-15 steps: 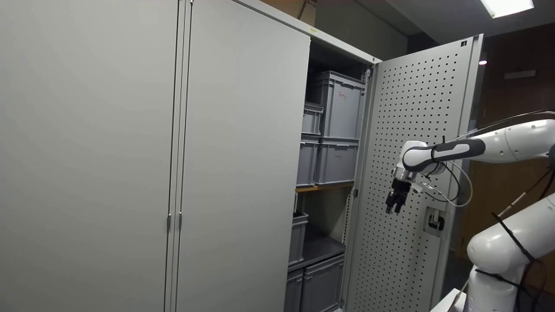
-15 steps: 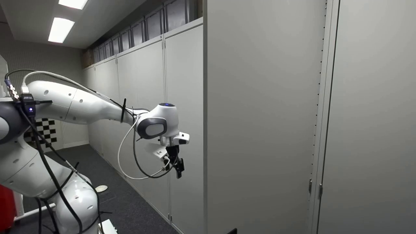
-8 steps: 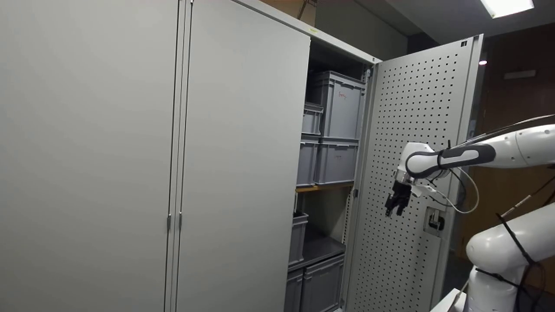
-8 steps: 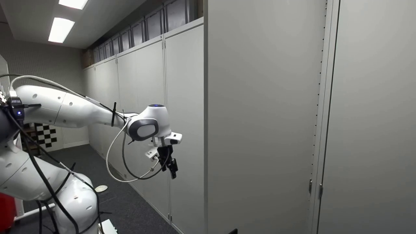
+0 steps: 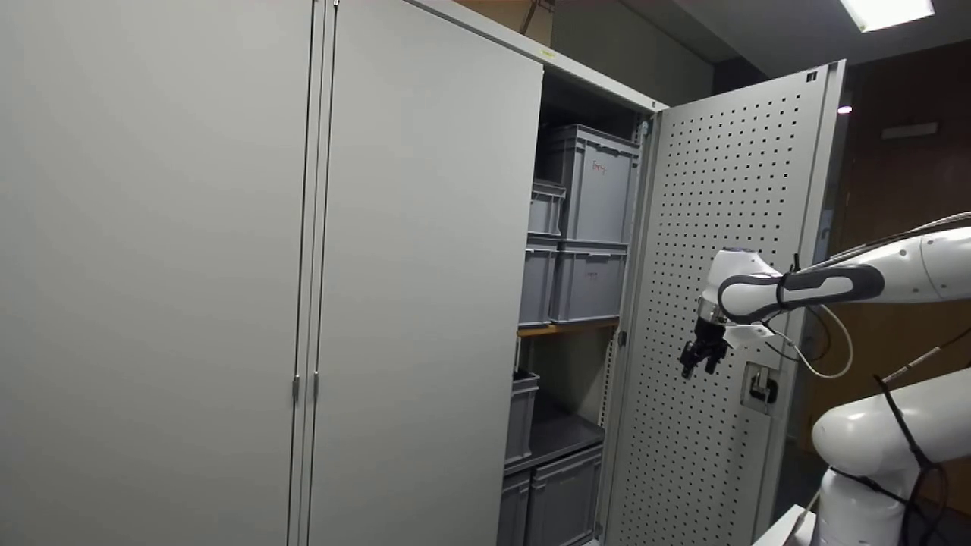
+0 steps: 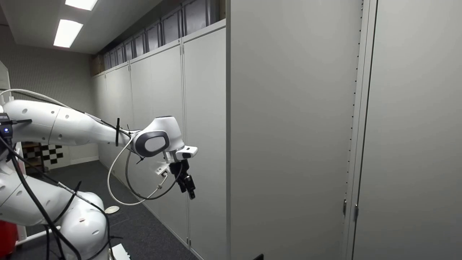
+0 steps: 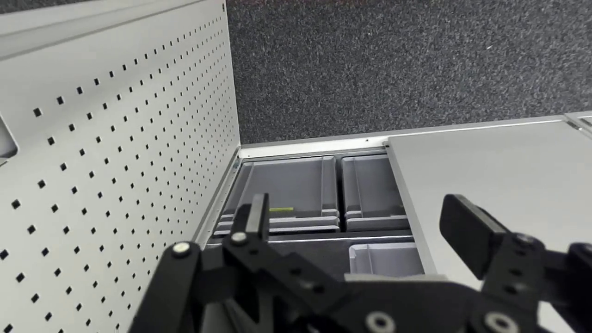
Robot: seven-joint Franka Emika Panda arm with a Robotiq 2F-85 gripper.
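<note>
Admittedly, with my hand [image 7: 356,208] spread wide and empty, any careless drift toward nine o'clock in the wrist view, where the open door [image 7: 125,157] stands, could jolt that door or scrape my fingers [image 7: 255,215] against it.

Room above shelf [image 5: 563,433], perforated door [image 5: 675,280] (swung out) flanking

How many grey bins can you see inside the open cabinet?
7. Upper shelf: tall bin, bin beneath it, short bin, bin beneath that. Shelf below: lone bin. Bottom: yellow-marked bin, neighbouring bin. The closed door may hide more.
</note>
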